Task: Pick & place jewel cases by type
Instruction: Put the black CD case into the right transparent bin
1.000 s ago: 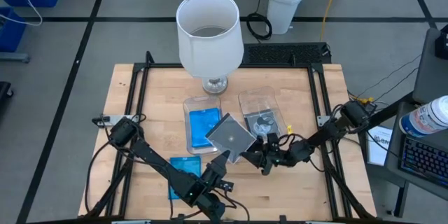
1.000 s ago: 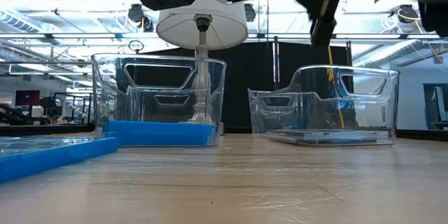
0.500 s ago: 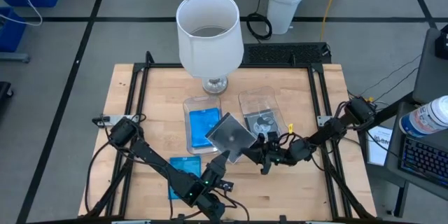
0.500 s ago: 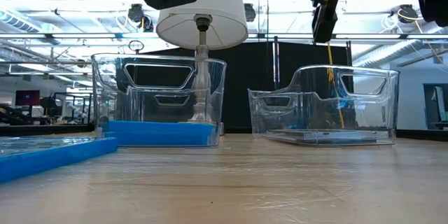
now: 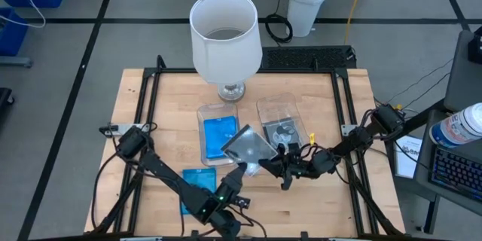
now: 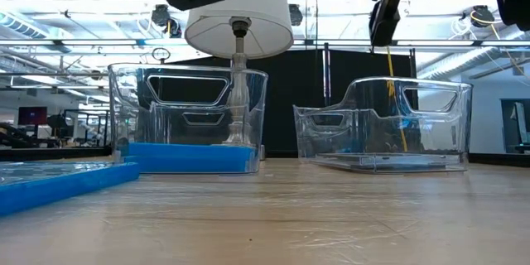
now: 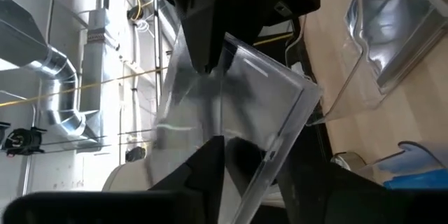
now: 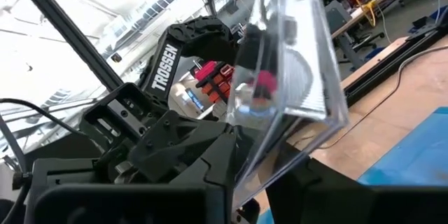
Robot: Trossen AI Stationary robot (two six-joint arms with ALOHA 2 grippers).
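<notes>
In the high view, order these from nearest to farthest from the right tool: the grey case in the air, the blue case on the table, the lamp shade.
From the right tool:
1. Grey case, held right at it, between both tools.
2. Blue case, flat on the table, toward the left arm's side.
3. Lamp shade, at the table's far edge.

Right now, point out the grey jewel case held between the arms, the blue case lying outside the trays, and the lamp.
grey jewel case (image 5: 248, 147), high view, centre of its face.
blue case (image 5: 197, 178), high view, visible upper part.
lamp (image 5: 224, 34), high view, shade.
</notes>
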